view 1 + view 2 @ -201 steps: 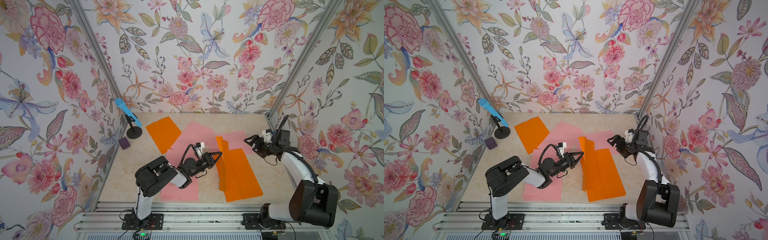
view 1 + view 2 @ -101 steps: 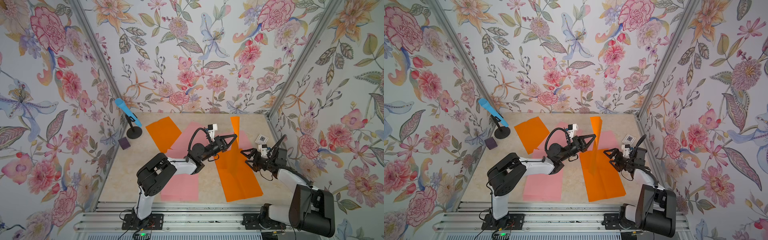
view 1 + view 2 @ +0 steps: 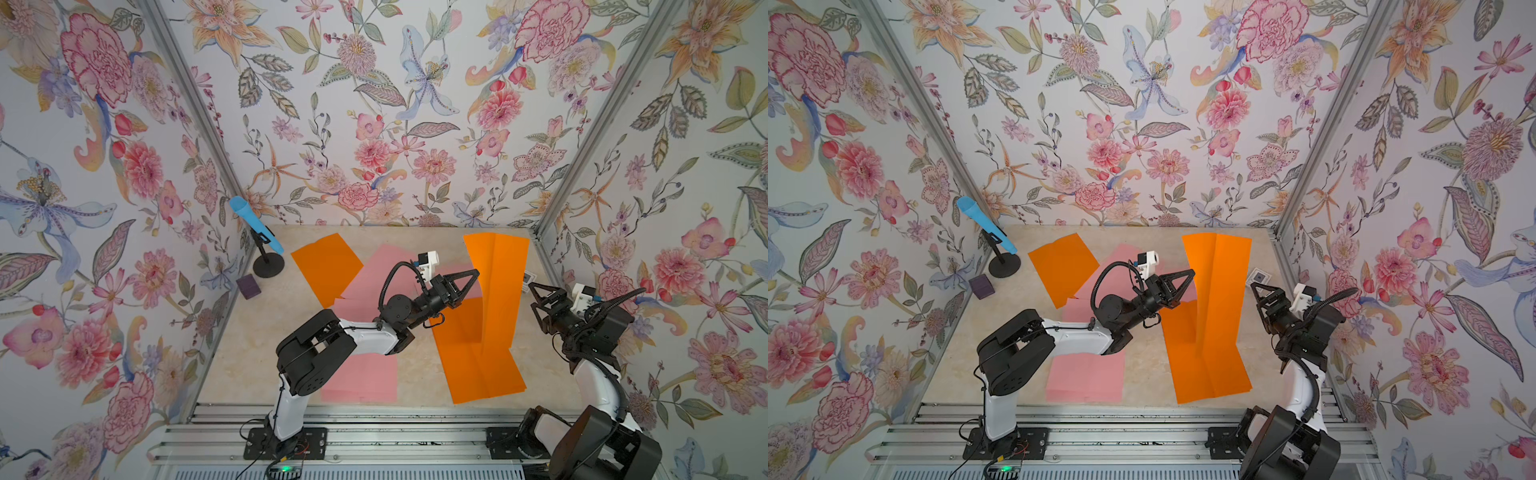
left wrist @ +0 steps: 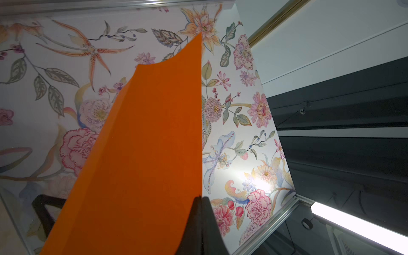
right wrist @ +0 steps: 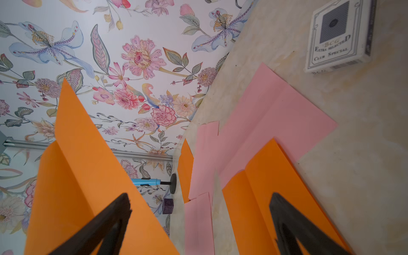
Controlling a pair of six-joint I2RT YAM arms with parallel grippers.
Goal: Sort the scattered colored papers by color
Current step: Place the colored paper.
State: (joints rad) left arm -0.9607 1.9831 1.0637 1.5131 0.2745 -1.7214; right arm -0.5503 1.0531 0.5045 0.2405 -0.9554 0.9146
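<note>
Top views both show a beige worktop in a small room. Flower walls stand on three sides. In the far left corner a blue tool leans on a black stand. A small purple block lies near the stand. A white card box lies by the right wall.

The colored papers are spread over the worktop. The far orange sheet lies flat at the back left and touches the middle pink sheet. The front pink sheet lies flat near the front, partly under the left arm. The flat orange sheet lies at the front right.

The left gripper is pinched tight on the edge of the raised orange sheet. This sheet stands up tall over the right half of the worktop. In the left wrist view the black tips press together on the paper's edge. The bottom of this sheet seems to rest on the flat orange sheet, but I cannot tell for sure.

The right gripper is spread wide and holds nothing. It hangs by the right wall, just beside the raised orange sheet and close to the white card box.
</note>
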